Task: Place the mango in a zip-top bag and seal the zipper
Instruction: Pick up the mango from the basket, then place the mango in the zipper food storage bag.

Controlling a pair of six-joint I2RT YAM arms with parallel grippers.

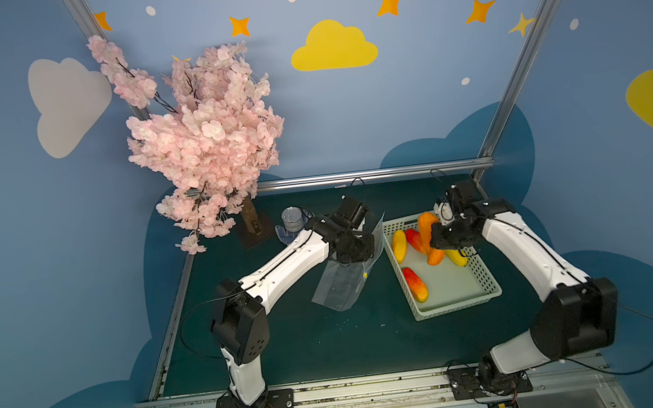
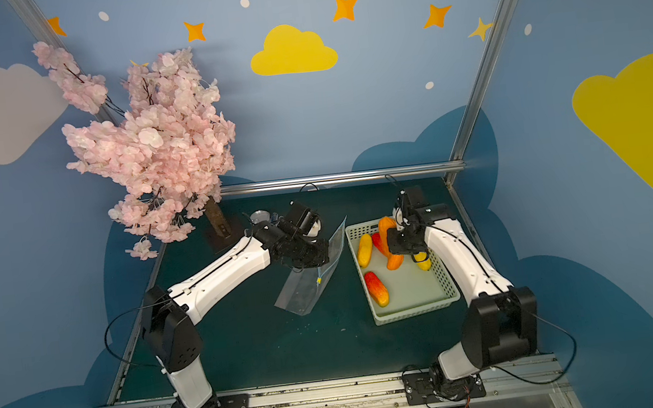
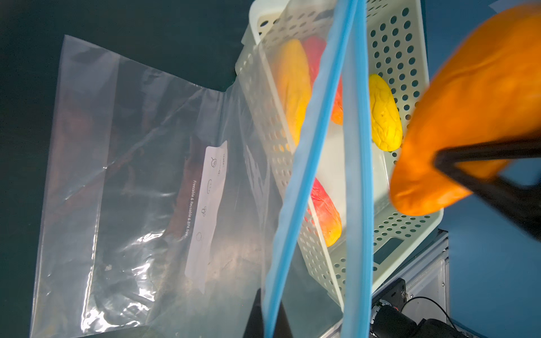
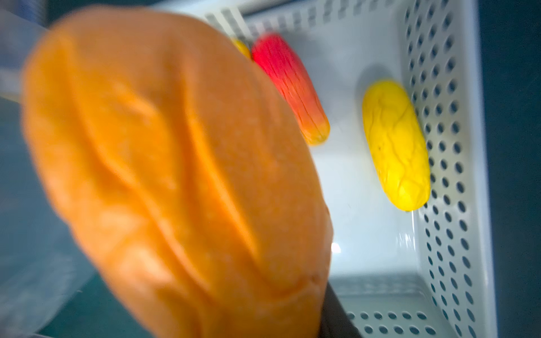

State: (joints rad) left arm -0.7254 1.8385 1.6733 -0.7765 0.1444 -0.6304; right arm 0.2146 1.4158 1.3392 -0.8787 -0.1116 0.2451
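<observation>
Mango (image 4: 175, 175) (wrinkled, oblong) near crinkly clear bag (image 3: 117, 175)

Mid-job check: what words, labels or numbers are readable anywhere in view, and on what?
"Freezable & Reusable & BPA free": printed on the zip-top bag, alongside its white label.
Small print and icons on the white label: too blurred to read.
Nothing else readable in any view.
</observation>
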